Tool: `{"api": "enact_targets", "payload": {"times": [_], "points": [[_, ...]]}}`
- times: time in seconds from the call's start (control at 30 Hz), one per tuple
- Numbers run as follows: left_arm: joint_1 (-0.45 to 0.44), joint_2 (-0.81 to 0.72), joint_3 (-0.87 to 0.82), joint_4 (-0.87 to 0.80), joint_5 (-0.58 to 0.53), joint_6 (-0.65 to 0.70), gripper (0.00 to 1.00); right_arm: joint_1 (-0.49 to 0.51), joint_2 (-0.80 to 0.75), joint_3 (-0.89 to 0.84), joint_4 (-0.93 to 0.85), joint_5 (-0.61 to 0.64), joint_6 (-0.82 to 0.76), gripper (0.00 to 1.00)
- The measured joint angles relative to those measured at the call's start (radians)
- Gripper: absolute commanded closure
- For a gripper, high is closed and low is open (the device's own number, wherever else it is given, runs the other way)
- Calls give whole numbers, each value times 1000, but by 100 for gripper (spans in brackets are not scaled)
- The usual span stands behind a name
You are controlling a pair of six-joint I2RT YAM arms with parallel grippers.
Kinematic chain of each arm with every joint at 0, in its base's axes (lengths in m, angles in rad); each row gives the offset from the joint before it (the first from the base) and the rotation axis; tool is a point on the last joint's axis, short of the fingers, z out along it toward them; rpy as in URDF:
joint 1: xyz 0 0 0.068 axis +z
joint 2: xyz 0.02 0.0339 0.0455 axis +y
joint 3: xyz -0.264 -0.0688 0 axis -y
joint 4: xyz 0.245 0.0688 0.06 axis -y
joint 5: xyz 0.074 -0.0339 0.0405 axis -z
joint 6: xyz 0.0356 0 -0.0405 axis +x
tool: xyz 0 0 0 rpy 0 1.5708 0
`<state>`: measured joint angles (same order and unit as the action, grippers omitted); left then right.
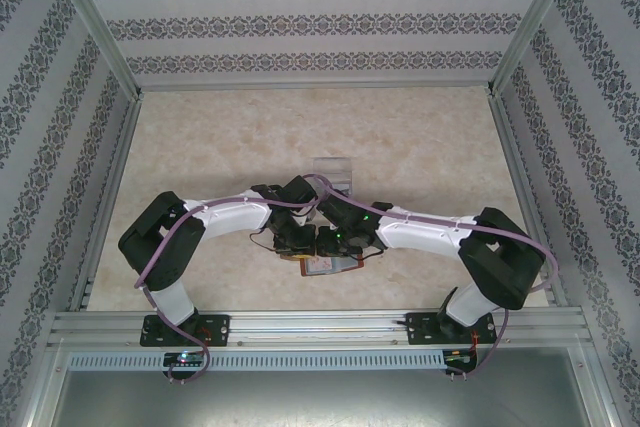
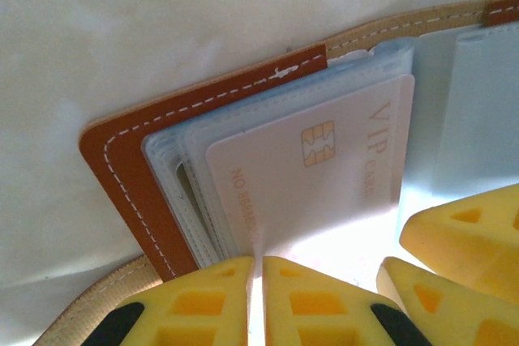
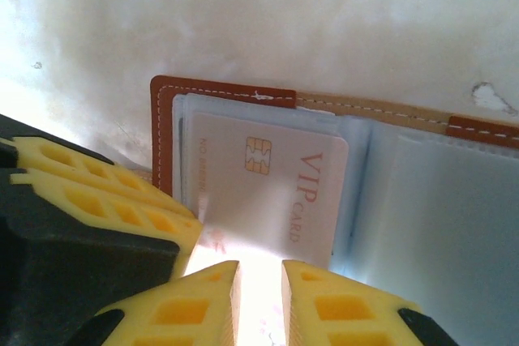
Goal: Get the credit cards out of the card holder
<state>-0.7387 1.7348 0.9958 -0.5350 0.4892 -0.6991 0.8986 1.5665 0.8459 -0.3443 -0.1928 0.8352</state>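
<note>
The card holder (image 1: pixel 325 265) lies open on the table near the front edge, its reddish-brown cover (image 2: pixel 122 168) (image 3: pixel 162 135) framing clear sleeves. A pale pink credit card (image 2: pixel 308 192) (image 3: pixel 268 192) with a gold chip and "VIP CARD" lettering lies on the left page. My left gripper (image 2: pixel 258 269) (image 1: pixel 297 240) is slightly open, its tips at the card's near left corner; its yellow fingers (image 3: pixel 105 192) also show in the right wrist view. My right gripper (image 3: pixel 259 281) (image 1: pixel 335 240) has its jaws slightly apart, with the card's near edge in the gap. Its fingers (image 2: pixel 462 232) crowd the left gripper.
A clear plastic tray (image 1: pixel 333 169) sits just behind the two grippers. The holder's right page of blue-grey sleeves (image 3: pixel 438 216) lies flat. Metal frame rails (image 1: pixel 110 197) and patterned walls border the beige table on three sides.
</note>
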Motion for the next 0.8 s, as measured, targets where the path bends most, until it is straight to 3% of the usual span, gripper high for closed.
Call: {"api": "enact_targets", "payload": {"times": [0.2, 0.8], "points": [[0, 0, 0, -1, 0, -1, 85, 0, 34, -4, 5, 1, 0, 78], [0, 0, 6, -13, -11, 0, 85, 0, 26, -2, -35, 47, -12, 65]]}}
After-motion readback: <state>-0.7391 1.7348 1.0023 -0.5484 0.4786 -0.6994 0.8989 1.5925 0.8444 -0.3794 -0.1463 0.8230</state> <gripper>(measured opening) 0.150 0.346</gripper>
